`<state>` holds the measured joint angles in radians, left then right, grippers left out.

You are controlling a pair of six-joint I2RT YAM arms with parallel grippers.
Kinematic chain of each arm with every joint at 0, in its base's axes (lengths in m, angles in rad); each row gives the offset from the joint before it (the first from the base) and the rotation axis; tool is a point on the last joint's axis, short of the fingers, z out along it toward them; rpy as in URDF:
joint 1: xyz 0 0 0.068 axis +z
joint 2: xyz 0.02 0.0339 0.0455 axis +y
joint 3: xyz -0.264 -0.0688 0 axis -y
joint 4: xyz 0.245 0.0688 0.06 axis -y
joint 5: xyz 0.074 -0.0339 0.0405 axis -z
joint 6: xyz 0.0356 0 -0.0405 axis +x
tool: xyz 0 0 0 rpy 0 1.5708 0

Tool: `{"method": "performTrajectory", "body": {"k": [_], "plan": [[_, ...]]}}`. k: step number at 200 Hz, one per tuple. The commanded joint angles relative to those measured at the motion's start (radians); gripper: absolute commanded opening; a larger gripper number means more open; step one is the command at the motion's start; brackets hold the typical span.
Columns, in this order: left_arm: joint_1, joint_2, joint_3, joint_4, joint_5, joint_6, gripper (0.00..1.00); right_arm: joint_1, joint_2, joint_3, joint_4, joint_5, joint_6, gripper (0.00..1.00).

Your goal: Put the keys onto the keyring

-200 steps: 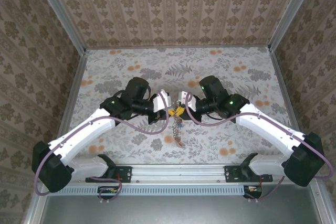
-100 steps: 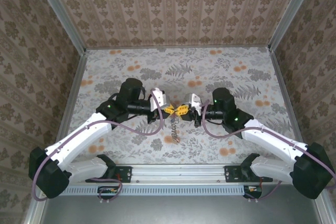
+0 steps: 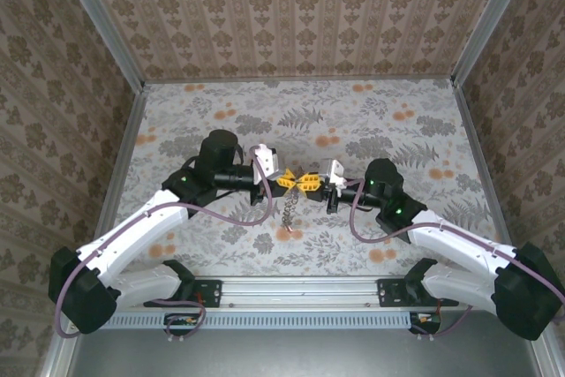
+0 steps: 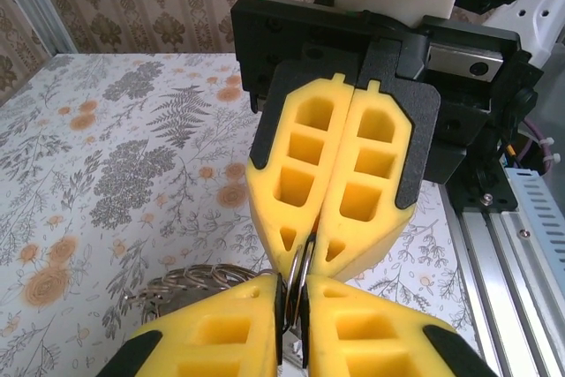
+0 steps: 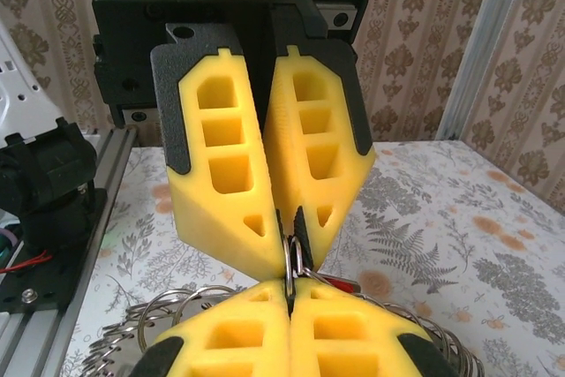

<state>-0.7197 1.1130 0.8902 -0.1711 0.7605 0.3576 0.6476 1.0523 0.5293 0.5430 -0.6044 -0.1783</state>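
Two pincers, both mine, meet tip to tip above the floral counter point(image 3: 380, 121). My left pincer point(image 3: 290, 180) points in from the left. Its two yellow fingers point(image 5: 256, 174) are slightly apart at the tips, with a narrow wedge of gap farther back. One thin metal loop sits between those tips, so this pincer is closing on the keyring point(image 3: 289, 207).

I count one keyring, a tangle of grey wire coils hanging straight below the spot where the tips meet. Its lower end is down near the counter, but I cannot tell whether it touches. From my left wrist, some of the coils curve out low to the left of my own fingertips.

My right pincer point(image 3: 307, 182) points in from the right, directly facing the left one. Its two fingers point(image 4: 375, 141) lie flat against each other and nip the same thin loop, just beside the left tips. From my right wrist, coils show on both sides beneath my own fingers. One small red piece point(image 5: 341, 284) sits just right of the clamped loop, close against my right fingertips. Too little of it shows to say whether it is a key.
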Motion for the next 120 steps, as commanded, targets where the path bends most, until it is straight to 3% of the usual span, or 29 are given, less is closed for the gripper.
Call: {"method": "performTrajectory", "body": {"k": [1,71,86,109,120], "plan": [[-0.002,0.005,-0.031,-0.036,-0.004,-0.031,0.13,0.006,-0.041,0.001,0.177,0.049,0.025,0.0],[-0.004,0.044,-0.061,0.096,0.023,-0.155,0.12,0.026,-0.007,-0.013,0.32,0.078,0.037,0.0],[-0.003,0.043,-0.058,0.085,0.029,-0.142,0.0,0.027,0.001,-0.014,0.331,0.083,0.035,0.0],[-0.002,0.008,-0.044,0.027,-0.024,-0.093,0.0,0.028,-0.024,0.026,0.129,0.02,-0.059,0.0],[-0.004,-0.013,-0.031,-0.01,-0.069,-0.058,0.0,0.027,-0.035,0.062,-0.025,0.025,-0.114,0.09]]}}
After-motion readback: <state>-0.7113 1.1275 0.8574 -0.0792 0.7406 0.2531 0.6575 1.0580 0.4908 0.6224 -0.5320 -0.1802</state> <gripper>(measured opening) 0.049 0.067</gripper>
